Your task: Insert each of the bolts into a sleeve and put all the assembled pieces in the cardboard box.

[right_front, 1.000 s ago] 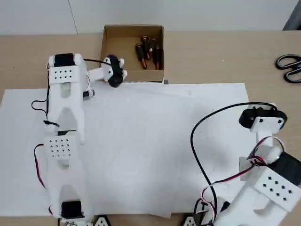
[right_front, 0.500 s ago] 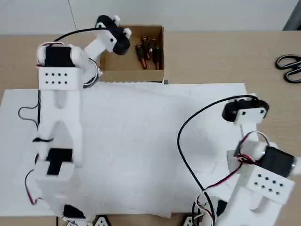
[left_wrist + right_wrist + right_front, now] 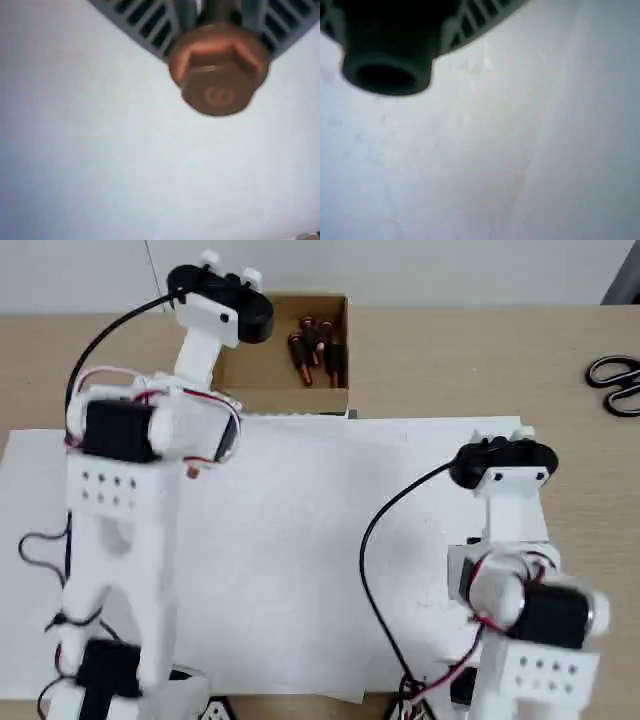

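Bolt, sleeve gripped; left arm overlaps cardboard box edge.

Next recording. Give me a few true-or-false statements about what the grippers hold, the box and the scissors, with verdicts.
1. The left gripper holds a copper bolt. True.
2. The right gripper is empty. False: it holds a black sleeve.
3. The box is empty. False: assembled pieces lie in it.
4. The scissors lie on the bare table, off the paper. True.
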Robot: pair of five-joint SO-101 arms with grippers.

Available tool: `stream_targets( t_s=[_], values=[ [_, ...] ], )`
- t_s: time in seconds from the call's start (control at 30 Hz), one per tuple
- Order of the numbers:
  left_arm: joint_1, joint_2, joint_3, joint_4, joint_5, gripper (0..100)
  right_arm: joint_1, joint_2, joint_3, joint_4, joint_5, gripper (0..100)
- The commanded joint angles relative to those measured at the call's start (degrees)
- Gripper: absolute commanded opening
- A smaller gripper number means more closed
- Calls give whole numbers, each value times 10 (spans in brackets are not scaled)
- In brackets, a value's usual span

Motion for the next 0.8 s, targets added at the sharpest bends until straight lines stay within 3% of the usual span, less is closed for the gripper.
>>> stream_targets(
  t_s=[0.0,0.1,0.33,0.53,0.77],
  values=[
    [25,-121,55,-11,72,6,-41,-67,-18,-37,-12,4],
    [27,-200,145,-69,141,6,-71,-110,33,-96,-13,4],
    [26,-386,396,-237,270,6,-128,-200,175,-231,-95,3],
    [27,-565,615,-389,308,6,-214,-267,305,-301,-109,3],
    [31,-793,830,-505,317,6,-300,-372,424,-392,-109,3]
  ],
)
